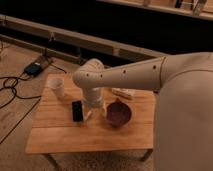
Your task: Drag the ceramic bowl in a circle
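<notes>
Camera view shows the ceramic bowl [119, 114] sitting upright on the wooden table [60, 135], right of centre, with bare wood on its near side. That leaves room to sweep it round, though the right edge of the table is close. Just left of the bowl, the tool [83, 112] hangs from the pale arm [125, 77] and points down at the tabletop. Its fingers stand apart with nothing between them, so it has no hold on anything. It sits beside the bowl rather than over it, and no contact with the rim can be made out. It probably needs to shift right and catch the rim or inner wall before any dragging can start.

A small white cup [57, 86] stands at the far left corner, well clear of the bowl. A pale flat packet [123, 92] lies just beyond the bowl and could be nudged on the far part of the circle. Cables [12, 85] trail over the floor to the left.
</notes>
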### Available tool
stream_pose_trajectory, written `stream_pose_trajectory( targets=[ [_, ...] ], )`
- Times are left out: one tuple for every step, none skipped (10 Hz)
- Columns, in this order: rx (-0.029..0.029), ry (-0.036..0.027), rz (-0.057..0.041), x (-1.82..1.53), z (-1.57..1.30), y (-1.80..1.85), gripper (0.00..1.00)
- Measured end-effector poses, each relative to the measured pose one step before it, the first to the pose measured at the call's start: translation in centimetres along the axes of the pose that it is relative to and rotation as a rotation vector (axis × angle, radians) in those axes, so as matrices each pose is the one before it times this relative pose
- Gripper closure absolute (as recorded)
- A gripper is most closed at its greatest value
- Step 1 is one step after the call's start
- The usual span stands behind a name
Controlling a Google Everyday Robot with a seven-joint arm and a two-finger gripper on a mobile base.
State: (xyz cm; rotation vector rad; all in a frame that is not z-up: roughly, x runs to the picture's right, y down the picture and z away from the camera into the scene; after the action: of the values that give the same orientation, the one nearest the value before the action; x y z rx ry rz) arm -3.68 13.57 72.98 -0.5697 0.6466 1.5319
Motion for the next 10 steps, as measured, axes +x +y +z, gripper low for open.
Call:
stream_pose_trajectory(
  targets=[
    [0.00454, 0.00644, 0.00752, -0.439, 0.751, -0.934, 0.35],
    [0.00025, 0.00300, 0.00291, -0.743, 0.772, -0.882, 0.35],
    [0.00140, 0.00495, -0.00454, -1.163, 1.077, -1.091, 0.35],
    [-0.00101, 0.00599, -0.00545, -0.568, 0.617, -0.420, 0.35],
    [-0.00147, 0.01420, -0.00866, -0.675, 0.969, -0.529, 0.35],
    [-0.00052, 0.01598, -0.00595, -0.526, 0.986, -0.554, 0.35],
    [-0.00425, 0.01772, -0.00742, -0.448, 1.101, -0.322, 0.35],
    [-0.00326, 0.01156, -0.00454, -0.262, 0.704, -0.113, 0.35],
    [-0.00188, 0.01547, -0.00666, -0.256, 0.837, -0.020, 0.36],
    [-0.00216, 0.01194, -0.00745, -0.212, 0.562, 0.163, 0.41]
  ],
)
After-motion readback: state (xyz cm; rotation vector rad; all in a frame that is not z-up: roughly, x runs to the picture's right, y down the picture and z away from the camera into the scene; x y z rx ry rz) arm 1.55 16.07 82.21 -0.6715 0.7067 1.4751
